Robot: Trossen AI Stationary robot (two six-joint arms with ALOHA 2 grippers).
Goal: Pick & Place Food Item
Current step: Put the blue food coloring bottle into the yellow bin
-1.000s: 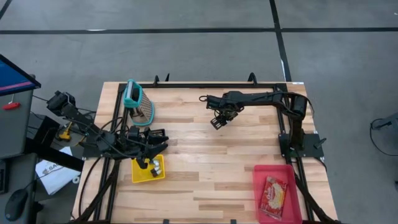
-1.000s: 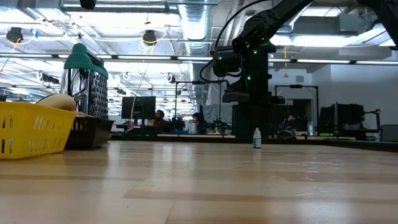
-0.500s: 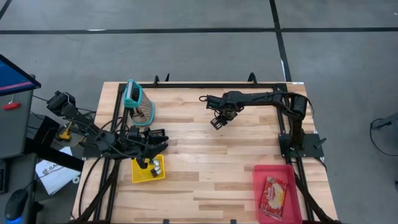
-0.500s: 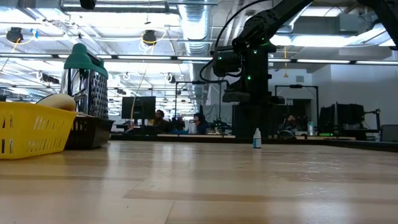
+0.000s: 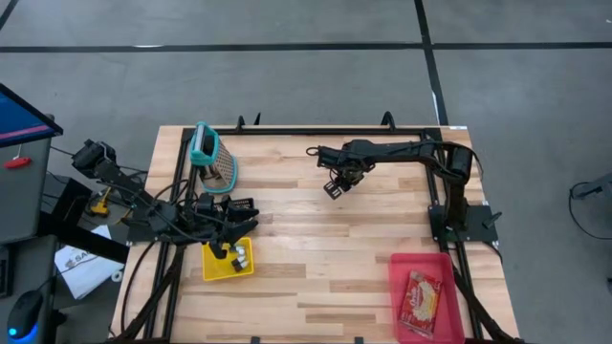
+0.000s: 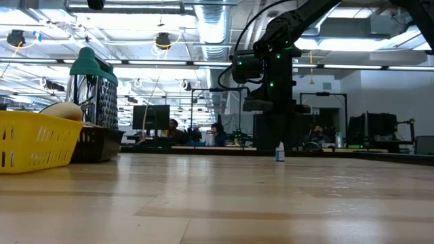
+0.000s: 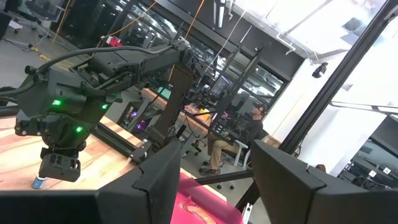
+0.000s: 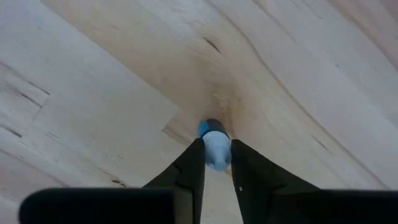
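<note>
A small white bottle with a blue foot [image 8: 215, 151] stands upright on the wooden table [image 5: 316, 258], right of centre toward the far edge. My right gripper [image 8: 216, 146] points straight down over it, shut on it; the low view shows this gripper [image 6: 279, 144] above the bottle [image 6: 280, 155]. My left gripper [image 7: 214, 186] hangs open above the yellow basket [image 5: 228, 260] at the left, fingers raised slightly above level and nothing between them. A pale round food item [image 6: 64, 110] lies in the basket. My right gripper pinches the bottle's white upper part [image 8: 217, 157] between its two fingers, one on each side. The fingers come from above, pointing down. The bottle stands upright with its blue foot [image 8: 210, 129] on the table.
A metal grater with a teal handle [image 5: 215, 158] stands at the far left. A red tray [image 5: 397, 263] with a food packet [image 5: 424, 298] sits at the near right corner. Bare wood lies between the basket and the tray.
My right gripper has shut its fingers onto the small bottle without shifting; in the low view the bottle's white body is still plainly visible below the fingers. The bottle stays where it stood.
</note>
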